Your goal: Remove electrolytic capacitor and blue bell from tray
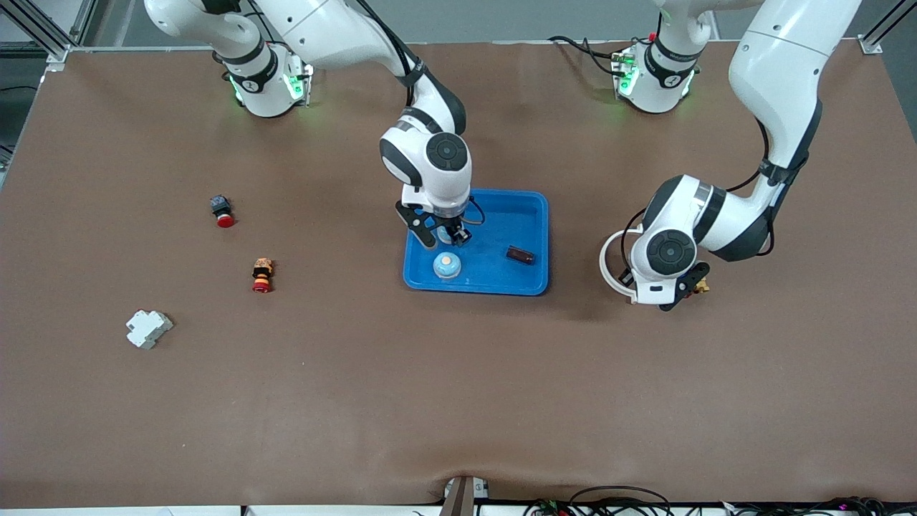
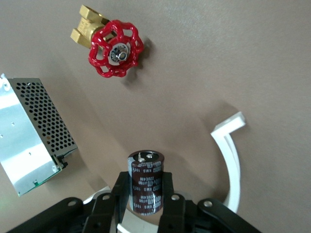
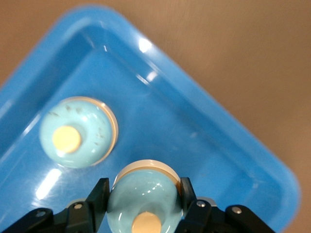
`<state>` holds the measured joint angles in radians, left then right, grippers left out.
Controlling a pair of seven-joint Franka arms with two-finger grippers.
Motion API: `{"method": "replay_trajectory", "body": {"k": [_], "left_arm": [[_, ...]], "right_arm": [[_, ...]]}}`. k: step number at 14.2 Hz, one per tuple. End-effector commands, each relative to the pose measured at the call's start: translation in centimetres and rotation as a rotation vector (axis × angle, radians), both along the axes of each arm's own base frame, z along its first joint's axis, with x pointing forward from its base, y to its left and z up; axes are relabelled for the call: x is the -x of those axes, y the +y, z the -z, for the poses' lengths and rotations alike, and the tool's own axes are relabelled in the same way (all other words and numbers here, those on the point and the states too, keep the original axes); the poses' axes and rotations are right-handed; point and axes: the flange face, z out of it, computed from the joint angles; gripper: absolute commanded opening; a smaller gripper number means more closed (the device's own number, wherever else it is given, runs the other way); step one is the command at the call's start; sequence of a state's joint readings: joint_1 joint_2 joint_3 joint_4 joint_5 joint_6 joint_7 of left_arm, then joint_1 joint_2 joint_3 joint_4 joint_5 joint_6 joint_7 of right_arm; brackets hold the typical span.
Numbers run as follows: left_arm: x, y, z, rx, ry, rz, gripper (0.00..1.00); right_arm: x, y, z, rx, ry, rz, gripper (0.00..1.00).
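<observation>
Our right end effector [image 3: 143, 206] is closed on a pale blue bell [image 3: 144, 196] inside the blue tray [image 1: 531, 208], low over the floor of it. A second blue bell [image 1: 446, 266] sits just beside it, nearer the front camera, close to the tray's rim. A dark capacitor [image 1: 520, 254] also lies in the tray, toward the left arm's end.

Our left end effector [image 2: 145, 204] is clamped on another electrolytic capacitor [image 2: 145, 182], over the table past the tray's end, with a white curved plastic piece [image 2: 232, 155], a red-handled brass valve [image 2: 114, 47] and a perforated metal box [image 2: 29, 133] lying near.

The risk we see: the bell's dome is smooth and rounded (little for the fingers to bite on), so it could slip on lifting and drop onto its neighbour. Dragging sideways would catch the raised rim and shift the tray, so a straight lift comes first.

Open table toward the right arm's end offers room, short of the red push-button [image 1: 222, 210], the second button [image 1: 262, 275] and the white block [image 1: 148, 328].
</observation>
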<state>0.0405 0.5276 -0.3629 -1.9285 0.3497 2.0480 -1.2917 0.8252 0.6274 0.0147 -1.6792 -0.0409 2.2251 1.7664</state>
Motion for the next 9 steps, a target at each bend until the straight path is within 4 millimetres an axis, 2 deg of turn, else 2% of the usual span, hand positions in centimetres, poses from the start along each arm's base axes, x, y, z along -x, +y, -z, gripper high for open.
{"method": "replay_trajectory", "body": {"k": [1,4,5,6,7,9], "left_arm": [[-0.5,1.7,1.0,-0.005,-0.018,-0.011,0.00],[-0.5,1.9,2.1,-0.004,-0.015,-0.006,0.03],[-0.5,2.1,2.2,-0.019,-0.020,0.014,0.24],[-0.7,2.1,2.0,-0.037,-0.035,0.038,0.51],[-0.9,2.0,1.9,-0.045,-0.044,0.033,1.00],[-1.2,1.6,0.7,-0.056,-0.071,0.018,1.00]], "right_arm": [[-2.9,-1.9,-6.6,-0.024,0.075,-0.049,0.00],[-6.0,-7.3,-11.0,-0.039,0.144,-0.160,0.00],[-6.9,-9.0,-12.0,-0.040,0.156,-0.187,0.00],[-7.9,-11.0,-13.1,-0.047,0.161,-0.215,0.00],[-9.1,-13.5,-14.2,-0.055,0.167,-0.250,0.00],[-11.6,-19.3,-16.3,-0.080,0.179,-0.339,0.00]]}}
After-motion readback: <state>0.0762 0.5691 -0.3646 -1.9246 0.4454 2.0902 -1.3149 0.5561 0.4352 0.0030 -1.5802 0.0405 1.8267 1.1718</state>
